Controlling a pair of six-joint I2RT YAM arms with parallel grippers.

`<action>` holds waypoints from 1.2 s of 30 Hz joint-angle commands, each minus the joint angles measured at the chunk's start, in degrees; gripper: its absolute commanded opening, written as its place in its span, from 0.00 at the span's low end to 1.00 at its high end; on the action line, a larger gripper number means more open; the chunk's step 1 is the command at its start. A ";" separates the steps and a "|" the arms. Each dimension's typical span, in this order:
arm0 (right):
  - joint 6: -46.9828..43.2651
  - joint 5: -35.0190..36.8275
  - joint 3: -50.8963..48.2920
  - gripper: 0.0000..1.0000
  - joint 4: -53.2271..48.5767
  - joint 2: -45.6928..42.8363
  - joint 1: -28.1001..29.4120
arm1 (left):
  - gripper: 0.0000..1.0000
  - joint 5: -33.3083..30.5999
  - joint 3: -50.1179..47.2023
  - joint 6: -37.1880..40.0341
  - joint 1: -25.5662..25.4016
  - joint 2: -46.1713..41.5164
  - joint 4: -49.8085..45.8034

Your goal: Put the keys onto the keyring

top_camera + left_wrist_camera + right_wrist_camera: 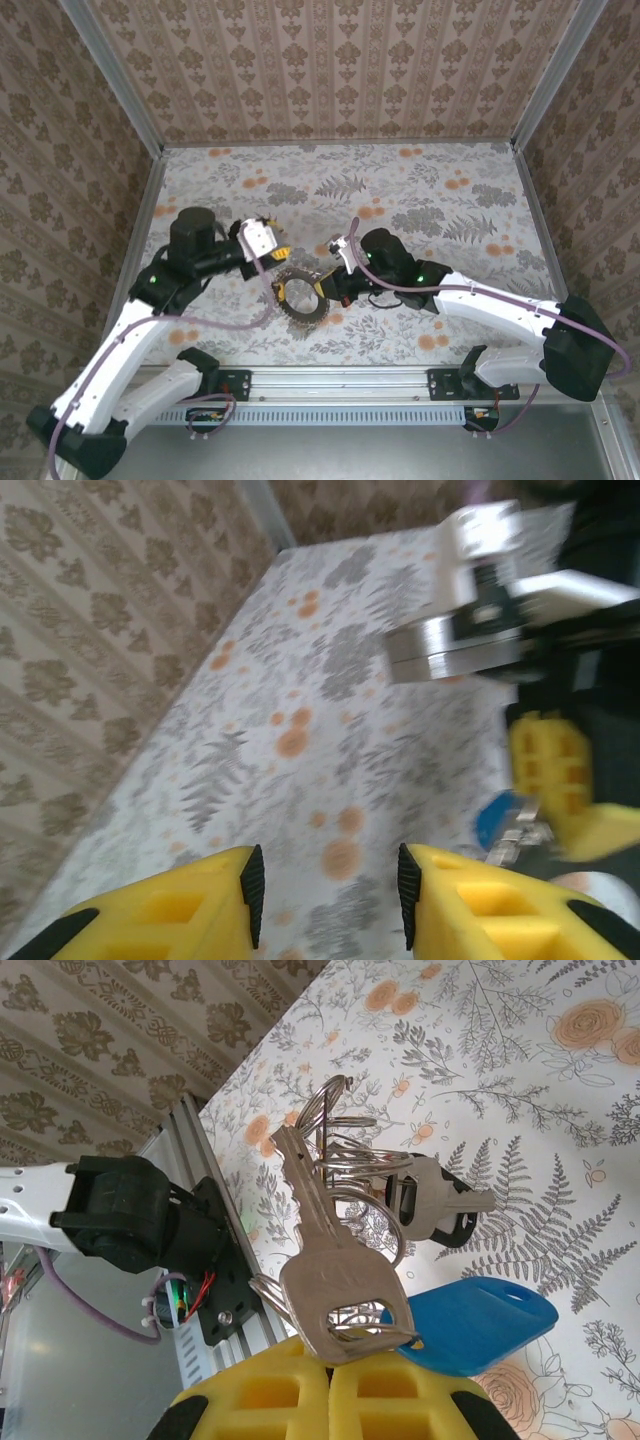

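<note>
Partway, seemingly: silver key (335, 1280) on keyring (350, 1155), pinched by closed right jaws; left jaws half-open, empty; remaining keys unclear.

I count two arms from up here, the left arm (125, 350) and the right arm (500, 308). Each one has one gripper, so that makes two grippers, the left gripper (330, 900) and the right gripper (328, 1385), and each gripper has two yellow fingers. In the right wrist view I count three keys, one big silver key (335, 1270), one blue key (480, 1325) and one black key (435, 1198) with a silver blade, plus a bunch of thin silver rings (350, 1155) that overlap too much for me to count.
</note>
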 commanded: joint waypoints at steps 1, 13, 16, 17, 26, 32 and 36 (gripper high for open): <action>1.45 0.51 -1.30 0.00 7.04 -2.53 -0.14 | 0.39 9.88 -6.03 -14.40 0.11 -2.91 4.13; 0.96 1.28 -0.30 0.00 8.95 -1.14 0.67 | 0.21 9.66 -12.41 -22.70 -7.84 -1.37 11.17; 0.35 1.62 0.07 0.00 8.18 -1.09 1.22 | 0.22 9.23 -12.63 -21.62 -8.80 -0.89 12.16; 0.03 1.80 0.26 0.00 7.85 -1.23 1.36 | 0.23 9.10 -12.64 -21.14 -9.16 -0.86 12.19; -3.06 3.40 1.74 0.00 4.99 -1.43 2.70 | 0.23 8.61 -13.60 -18.73 -9.55 0.11 10.05; -3.51 6.81 0.61 0.00 5.43 -3.47 2.70 | 0.23 6.68 -14.55 -18.65 -9.52 -1.23 7.63; -4.13 6.82 0.78 0.00 4.90 -3.41 2.67 | 0.25 5.60 -15.00 -19.43 -9.57 -1.08 7.89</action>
